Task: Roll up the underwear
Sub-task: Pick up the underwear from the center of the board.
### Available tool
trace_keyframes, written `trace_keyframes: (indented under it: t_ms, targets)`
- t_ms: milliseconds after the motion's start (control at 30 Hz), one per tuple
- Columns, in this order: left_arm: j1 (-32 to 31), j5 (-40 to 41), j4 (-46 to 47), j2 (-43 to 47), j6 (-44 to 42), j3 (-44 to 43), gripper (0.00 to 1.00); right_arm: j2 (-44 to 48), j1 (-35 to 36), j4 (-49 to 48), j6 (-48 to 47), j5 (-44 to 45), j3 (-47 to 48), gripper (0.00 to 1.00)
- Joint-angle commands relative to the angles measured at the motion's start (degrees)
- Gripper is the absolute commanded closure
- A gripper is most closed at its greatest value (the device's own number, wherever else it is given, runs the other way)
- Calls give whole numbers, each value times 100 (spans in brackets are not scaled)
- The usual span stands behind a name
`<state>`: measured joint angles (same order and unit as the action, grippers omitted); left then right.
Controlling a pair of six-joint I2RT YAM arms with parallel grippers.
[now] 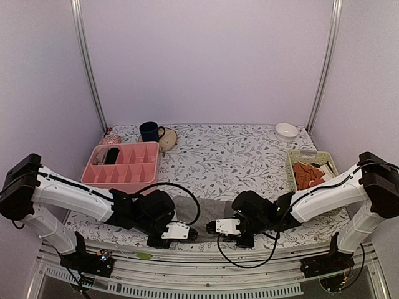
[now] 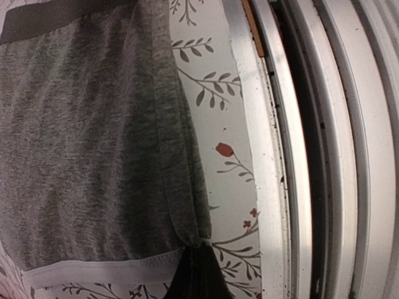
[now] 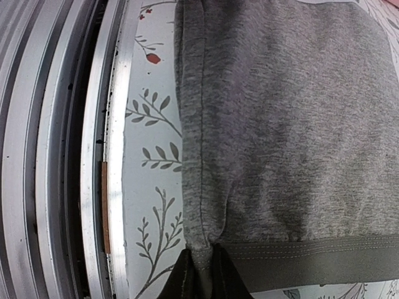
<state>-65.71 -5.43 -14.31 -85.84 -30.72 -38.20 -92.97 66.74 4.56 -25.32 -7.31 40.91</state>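
1. The underwear (image 1: pixel 201 208) lies flat on the table (image 1: pixel 237 156) at its near edge, between our two hands.
2. Our left hand (image 2: pixel 196 277) is fully closed, pinching the cloth's near fold by the pale-trimmed leg hem.
3. Our right hand (image 3: pixel 201 274) is closed on the same near fold, at the waistband corner.
4. From above, both hands cover that edge. The wrist views show only dark fingertips, cut off at the bottom.

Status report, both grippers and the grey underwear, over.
Left gripper shut on grey soft-cloth boxer briefs, hem corner. Right gripper shut on waistband corner. Briefs flat, unrolled. Nothing on them.
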Motion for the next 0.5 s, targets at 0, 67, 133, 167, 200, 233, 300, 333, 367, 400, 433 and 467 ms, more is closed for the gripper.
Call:
trace_keyframes:
  t_ms: [0,67,133,167,200,233,300,333,367,400,433,467]
  targets:
    - [112,-79,-4,142,-85,45,100,-181,25,427,100,-22,-42,93]
    - [134,-92,0,191,-63,31,100,-177,25,541,166,-242,53,100]
    - [153,-158,6,280,-36,18,100,-78,29,669,218,-446,162,100]
    - [167,-225,7,340,-5,14,100,1,26,716,229,-538,190,100]
    - [169,-279,-2,412,29,6,100,92,24,749,244,-623,207,100]
    - [179,-340,-15,483,58,10,100,186,28,770,246,-691,213,100]
    - [195,-422,-43,622,80,13,100,341,22,845,247,-804,239,100]
    - [211,-449,-67,674,88,14,100,401,23,874,247,-831,246,100]
    - [238,-476,-83,720,92,6,100,453,16,891,267,-852,254,100]
    - [266,-515,-100,752,92,-7,100,514,9,903,276,-889,244,100]
    - [300,-581,-145,763,92,-23,100,560,-20,911,288,-959,250,100]
    - [334,-630,-184,762,88,-48,100,601,-64,914,310,-1054,246,100]
